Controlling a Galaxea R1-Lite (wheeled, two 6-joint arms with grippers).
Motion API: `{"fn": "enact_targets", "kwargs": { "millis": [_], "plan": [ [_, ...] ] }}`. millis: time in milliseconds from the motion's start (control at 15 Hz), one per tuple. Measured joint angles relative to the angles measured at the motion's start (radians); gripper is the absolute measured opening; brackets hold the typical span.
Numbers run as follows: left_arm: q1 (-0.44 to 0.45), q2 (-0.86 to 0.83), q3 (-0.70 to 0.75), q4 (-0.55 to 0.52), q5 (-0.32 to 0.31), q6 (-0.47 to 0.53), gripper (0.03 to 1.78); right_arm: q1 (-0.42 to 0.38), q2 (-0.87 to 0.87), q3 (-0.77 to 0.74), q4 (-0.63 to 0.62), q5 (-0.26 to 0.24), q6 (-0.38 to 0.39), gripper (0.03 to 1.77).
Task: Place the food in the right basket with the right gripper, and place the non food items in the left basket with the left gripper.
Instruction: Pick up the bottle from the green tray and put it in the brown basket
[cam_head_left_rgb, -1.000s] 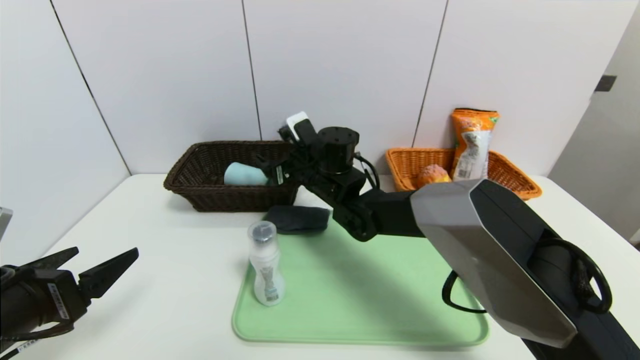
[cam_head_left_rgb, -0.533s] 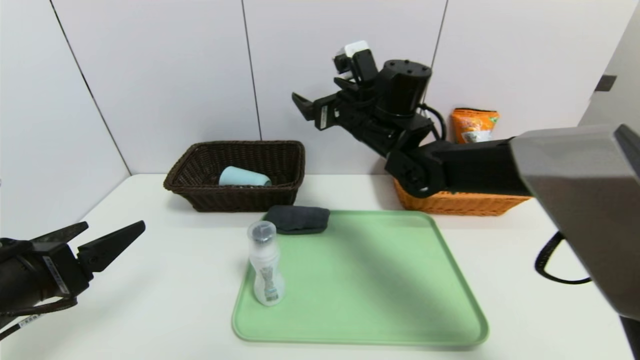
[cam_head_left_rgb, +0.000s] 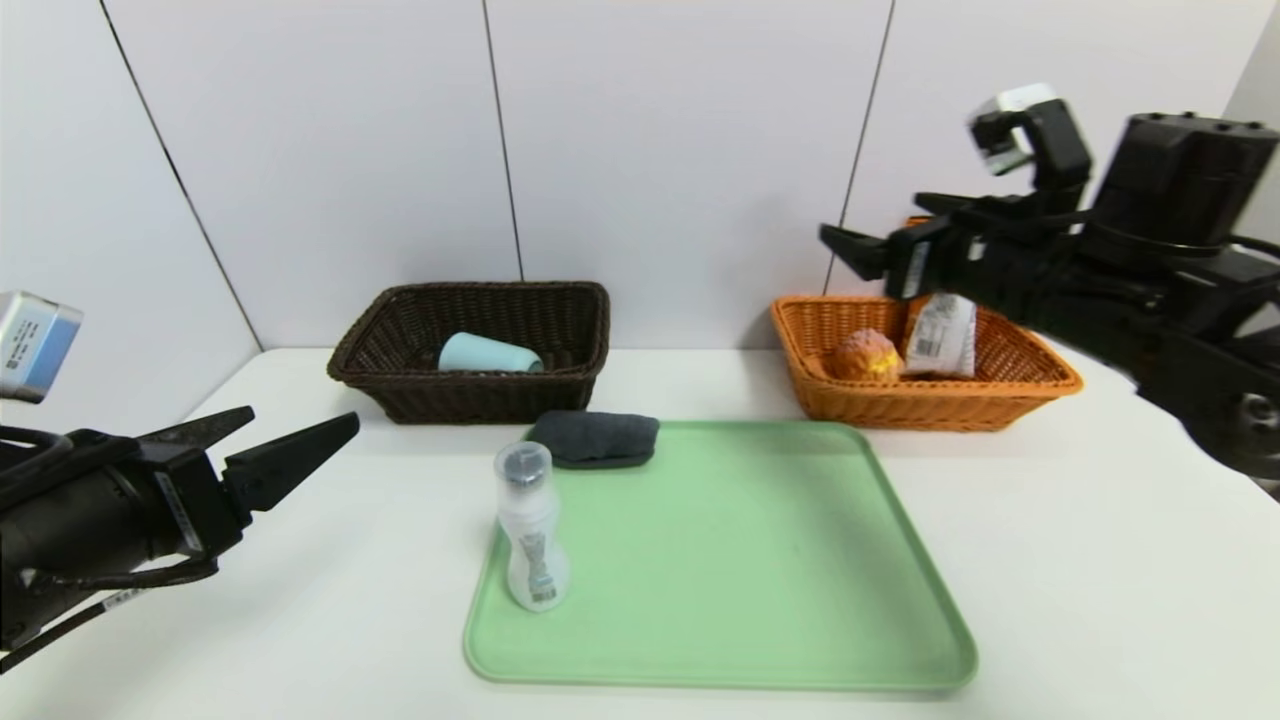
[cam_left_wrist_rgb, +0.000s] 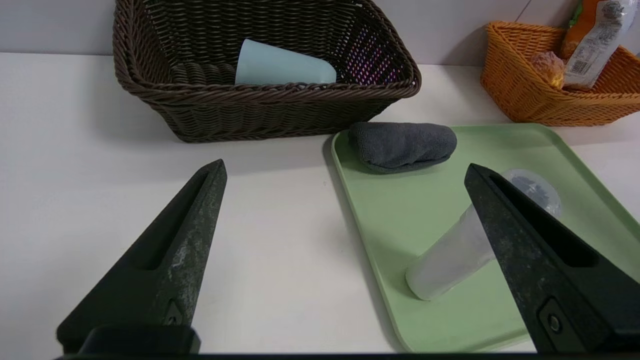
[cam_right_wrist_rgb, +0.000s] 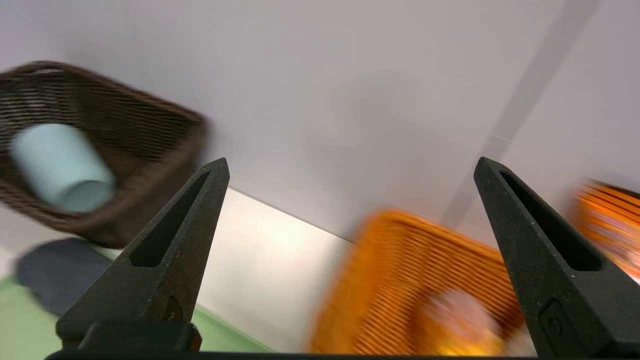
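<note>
Two grippers are in sight, and both are wide open and hold nothing. The left gripper (cam_head_left_rgb: 290, 445) hangs low over the desk (cam_head_left_rgb: 330, 560) on the left side, and its tips point toward the green tray (cam_head_left_rgb: 740, 570).

Next comes the dark brown basket (cam_head_left_rgb: 470, 395), at the back near the wall. The blue cup (cam_head_left_rgb: 488, 354) lies on its side in it, with its long way running left to right and its wider end toward the left.

Just in front of that basket lies the rolled grey cloth (cam_head_left_rgb: 595, 438), on the far left corner of the tray. Its long way also runs left to right. The white bottle (cam_head_left_rgb: 530, 530) stands up straight on the left edge of the tray, nearer the robot, with its grey cap on top. The bottle and the cloth are near each other but do not touch.

Farther right sits the orange basket (cam_head_left_rgb: 930, 405), at the back. The round bun (cam_head_left_rgb: 866, 355) is in it. The snack packet (cam_head_left_rgb: 938, 335) stands beside the bun, long way up and leaning back, white side toward us.

The right gripper (cam_head_left_rgb: 870, 255) is high in the air above the orange basket, tips pointing left, touching nothing.
</note>
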Motion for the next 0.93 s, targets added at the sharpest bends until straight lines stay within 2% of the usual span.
{"fn": "enact_targets", "kwargs": {
  "millis": [200,400,533,667,933],
  "plan": [
    [-0.058,0.090,-0.020,-0.113,0.086,-0.003,1.69,-0.170,-0.151,0.132,0.001,0.018,0.001,1.69],
    [-0.231,0.198,-0.031,-0.255,0.234,-0.053,1.69,-0.294,-0.270,0.243,0.006,0.083,0.006,1.69],
    [-0.330,0.252,-0.018,-0.328,0.282,-0.119,1.69,-0.331,-0.312,0.271,0.005,0.089,0.013,1.69],
    [-0.381,0.247,0.020,-0.336,0.272,-0.129,1.69,-0.346,-0.331,0.286,0.004,0.090,0.016,1.69],
    [-0.415,0.148,0.129,-0.332,0.193,-0.096,1.69,-0.350,-0.356,0.316,0.005,0.089,0.017,1.69]
  ]
}}
